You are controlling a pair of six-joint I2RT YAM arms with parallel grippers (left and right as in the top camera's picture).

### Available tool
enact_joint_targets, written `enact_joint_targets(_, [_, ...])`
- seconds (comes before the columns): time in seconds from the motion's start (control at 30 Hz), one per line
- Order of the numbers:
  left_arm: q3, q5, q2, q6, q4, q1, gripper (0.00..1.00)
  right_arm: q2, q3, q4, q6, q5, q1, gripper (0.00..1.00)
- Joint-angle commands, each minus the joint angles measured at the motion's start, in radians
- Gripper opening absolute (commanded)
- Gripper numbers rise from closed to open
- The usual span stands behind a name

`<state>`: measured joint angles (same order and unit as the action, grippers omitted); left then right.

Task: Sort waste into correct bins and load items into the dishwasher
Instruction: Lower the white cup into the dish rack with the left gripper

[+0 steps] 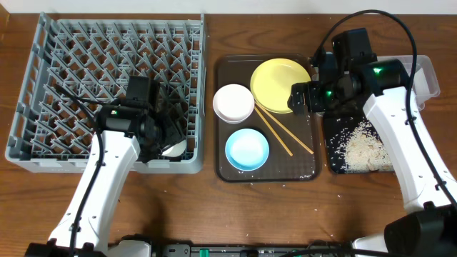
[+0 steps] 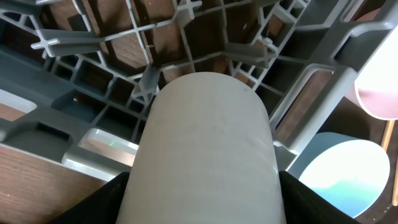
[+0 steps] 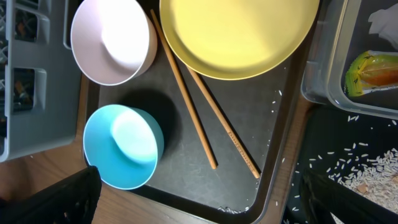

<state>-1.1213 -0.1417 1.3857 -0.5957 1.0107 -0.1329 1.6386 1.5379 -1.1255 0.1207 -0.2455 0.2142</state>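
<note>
The left gripper is hanging over the near right corner of the large square grey plastic dish rack, and its jaws are closed on the small white cup; in the left wrist view the cup's round wall is filling the gap between the two dark fingers, its far end pointing down among the pegs. The cup is looking light, rigid and smooth-walled, so it is probably slippery and liable to chip; gripping it across the middle of the wall, as now, is seeming the safest hold, and letting go only once it is seated. The right gripper is hovering over the right edge of the round yellow plate with its jaws standing wide and nothing between them. The plate is lying on the dark brown serving tray with the white bowl, the light blue bowl and the pair of thin wooden chopsticks; the plate is sitting flat and stiff, so its rim is offering the only purchase. The green-and-yellow snack wrapper is lying in the clear plastic rectangular tub; the loose white rice-like scraps are lying in the shallow black rectangular tray.
</note>
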Motion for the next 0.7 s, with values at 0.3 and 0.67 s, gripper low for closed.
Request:
enact_joint_targets(0.3, [-0.026, 0.024, 0.145, 0.018, 0.003, -0.06, 0.21, -0.014, 0.015, 0.0, -0.014, 0.009, 0.01, 0.99])
enact_joint_targets(0.67, [-0.026, 0.057, 0.223, 0.016, -0.007, -0.06, 0.42, -0.014, 0.015, -0.001, -0.014, 0.009, 0.01, 0.99])
